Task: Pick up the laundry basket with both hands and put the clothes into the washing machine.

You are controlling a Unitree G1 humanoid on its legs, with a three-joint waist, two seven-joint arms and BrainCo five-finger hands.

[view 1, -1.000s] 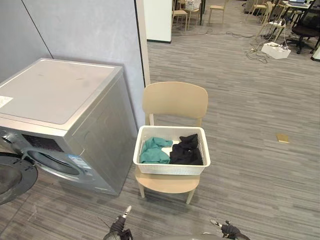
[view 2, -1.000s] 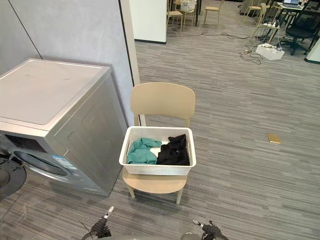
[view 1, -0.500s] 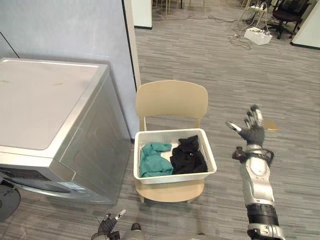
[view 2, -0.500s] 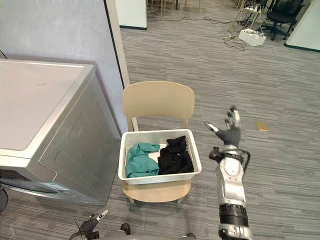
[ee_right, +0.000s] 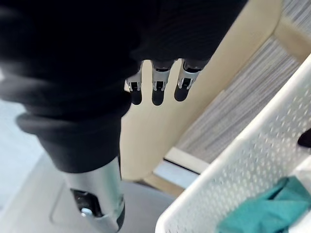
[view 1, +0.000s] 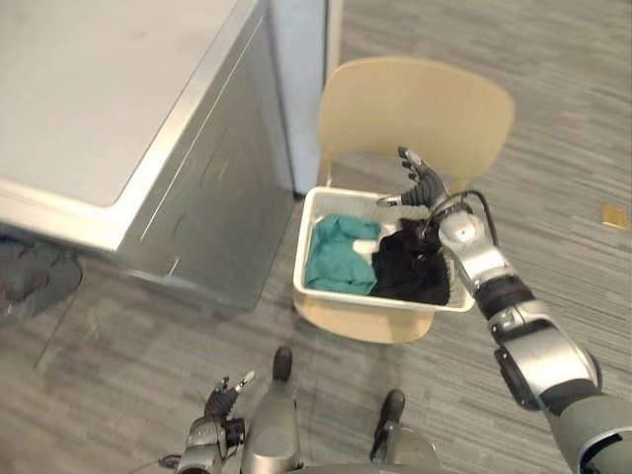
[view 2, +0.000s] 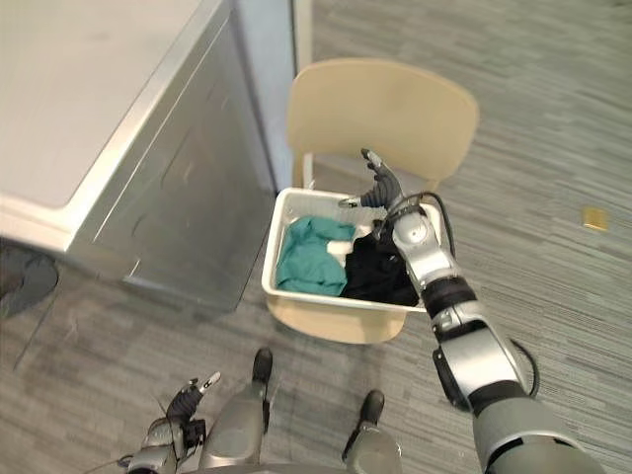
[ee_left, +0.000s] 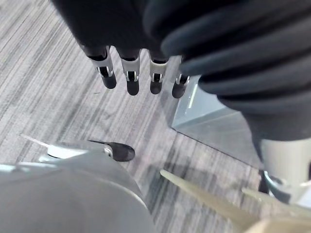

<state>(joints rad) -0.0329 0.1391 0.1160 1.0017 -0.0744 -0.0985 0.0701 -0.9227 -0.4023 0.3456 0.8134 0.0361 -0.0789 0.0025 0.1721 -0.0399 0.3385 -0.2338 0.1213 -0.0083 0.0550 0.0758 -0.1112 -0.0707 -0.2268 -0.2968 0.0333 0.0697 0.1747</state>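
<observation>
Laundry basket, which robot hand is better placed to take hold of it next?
Right. The right robot hand is open above the laundry basket at its back rim; the left robot hand hangs low by the floor, well away from it.

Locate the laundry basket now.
Left eye view: the laundry basket sits on the beige chair, right of the washing machine, the right hand above its far rim.

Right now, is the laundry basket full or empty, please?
Partly full: the laundry basket holds a teal garment and a black garment.
</observation>
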